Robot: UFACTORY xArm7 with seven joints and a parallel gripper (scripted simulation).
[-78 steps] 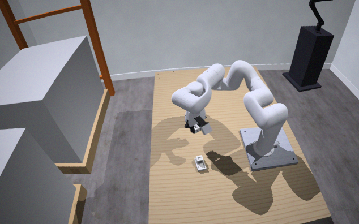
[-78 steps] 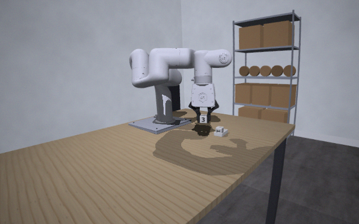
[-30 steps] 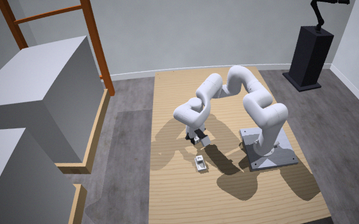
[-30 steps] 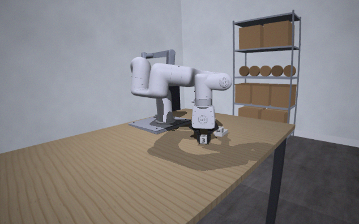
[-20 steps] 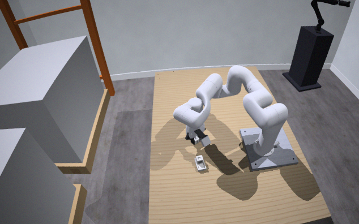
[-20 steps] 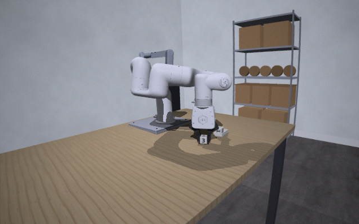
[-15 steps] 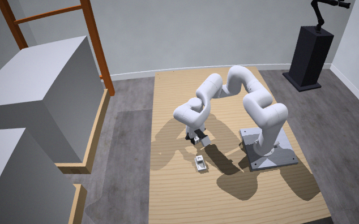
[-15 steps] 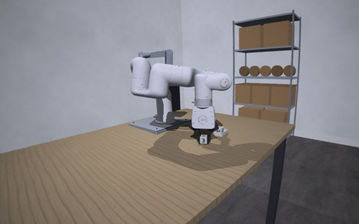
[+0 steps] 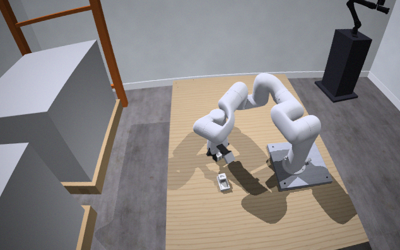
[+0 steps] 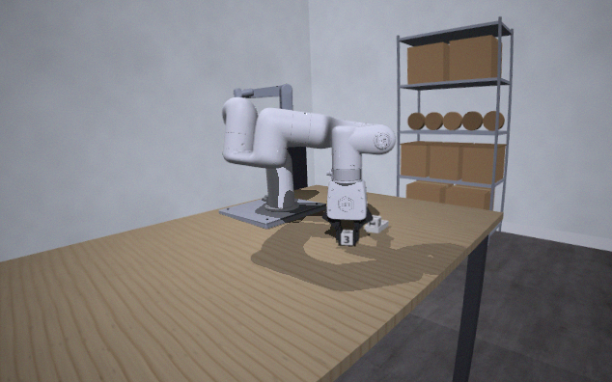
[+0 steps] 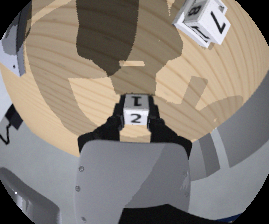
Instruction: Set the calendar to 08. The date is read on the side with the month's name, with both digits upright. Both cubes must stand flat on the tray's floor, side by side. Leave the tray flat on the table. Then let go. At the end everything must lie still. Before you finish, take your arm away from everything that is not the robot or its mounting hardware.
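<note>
The task is judged incomplete, at roughly the midway stage. The end effector (image 10: 347, 236) is clenched on one white digit cube (image 10: 347, 237), held low over the bench (image 10: 159, 299), near the middle of its width and well in from every edge; whether the cube touches the wood cannot be told. This cube shows a 3 to the exterior view and a 2 and a 1 to the wrist view. The tray (image 9: 223, 182) lies flat on the bench just beside the held cube, to its right in the exterior view. It contains one cube (image 11: 203, 16), seated at one end, with a 7 legible on one face; the other half of the tray is vacant. The face with the month's name cannot be made out. Remaining, by judgement: orient both cubes to read 08, seat the held cube beside the first, release and withdraw.
</note>
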